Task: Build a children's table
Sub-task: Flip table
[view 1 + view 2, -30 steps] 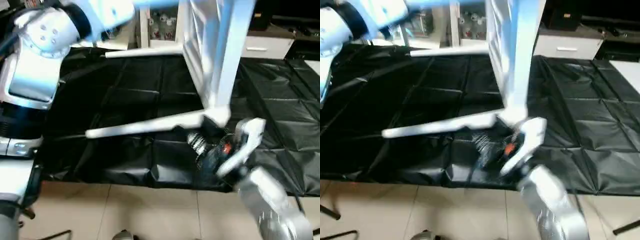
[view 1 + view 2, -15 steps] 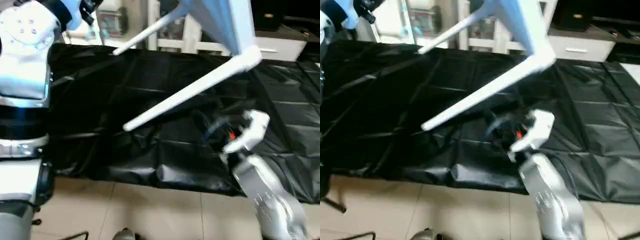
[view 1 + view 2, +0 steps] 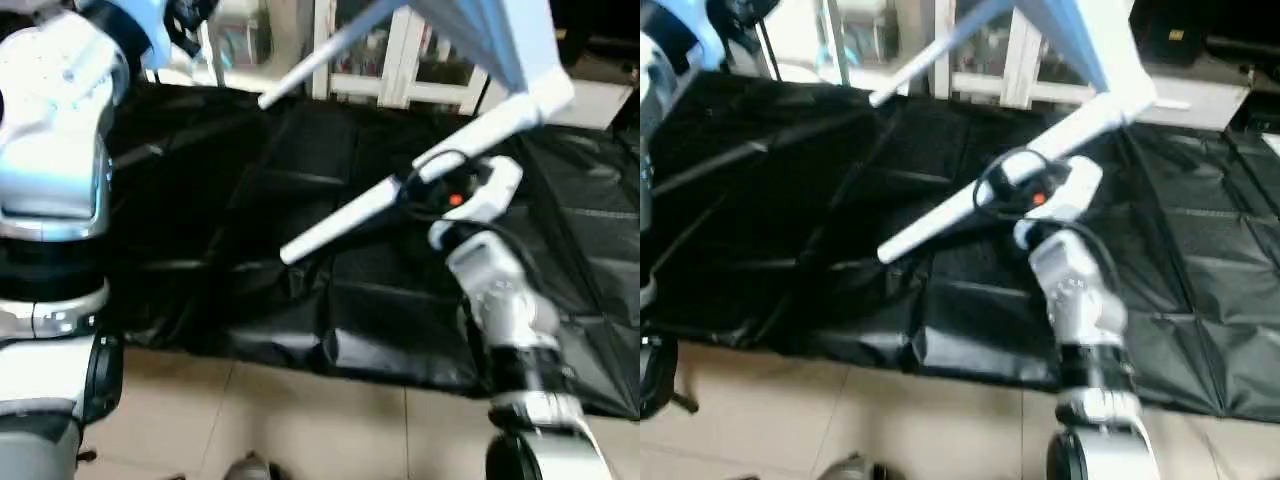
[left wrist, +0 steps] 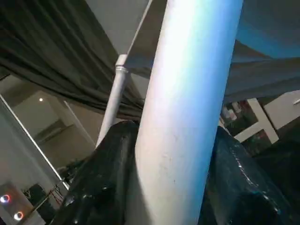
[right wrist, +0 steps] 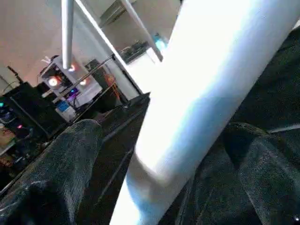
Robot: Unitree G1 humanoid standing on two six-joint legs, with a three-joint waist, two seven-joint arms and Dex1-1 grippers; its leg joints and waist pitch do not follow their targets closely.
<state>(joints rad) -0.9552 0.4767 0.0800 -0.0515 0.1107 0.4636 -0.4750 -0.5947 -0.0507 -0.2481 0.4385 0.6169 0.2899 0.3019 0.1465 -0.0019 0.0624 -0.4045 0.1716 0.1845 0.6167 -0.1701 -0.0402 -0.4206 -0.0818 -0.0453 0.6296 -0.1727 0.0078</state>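
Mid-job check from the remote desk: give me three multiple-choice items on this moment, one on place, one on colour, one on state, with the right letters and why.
1. Where is the right gripper?
A. At the near table leg, held in the air
B. Flat on the tiled floor
C. On the white cabinet at the back

2. What colour is the sheet spread under the work?
A. Red
B. Black
C. Yellow

3. What is the state of the left gripper?
A. Wide open, nothing between its fingers
B. Shut on a white tube leg
C. Shut on a black cable

Answers:
1. A: the right gripper sits at the leg, and the right wrist view shows that leg running between its fingers.
2. B: the sheet is black, over pale floor tiles.
3. B: in the left wrist view the left gripper has a white tube leg between its fingers.
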